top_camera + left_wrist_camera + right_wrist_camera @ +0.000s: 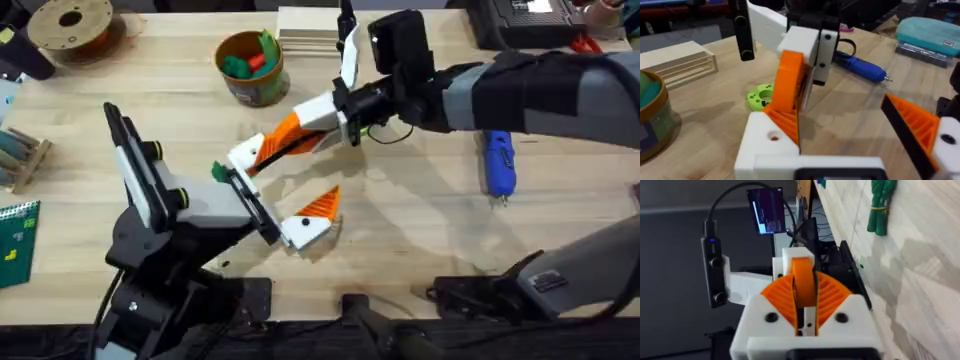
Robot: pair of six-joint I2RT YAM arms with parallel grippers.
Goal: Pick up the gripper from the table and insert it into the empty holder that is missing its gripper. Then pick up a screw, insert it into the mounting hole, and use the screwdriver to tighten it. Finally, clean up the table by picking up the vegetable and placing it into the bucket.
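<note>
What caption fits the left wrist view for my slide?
Right gripper seating the orange wedge into the left arm's white holder; blue screwdriver lies on the table behind.

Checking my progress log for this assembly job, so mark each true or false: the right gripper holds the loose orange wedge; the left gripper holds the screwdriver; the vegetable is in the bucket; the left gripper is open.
1. The right gripper is shut on the orange wedge. True.
2. The left gripper holds the screwdriver. False: it lies on the table, untouched.
3. The vegetable is in the bucket. False: it lies on the table by the left gripper.
4. The left gripper is open. True.
</note>
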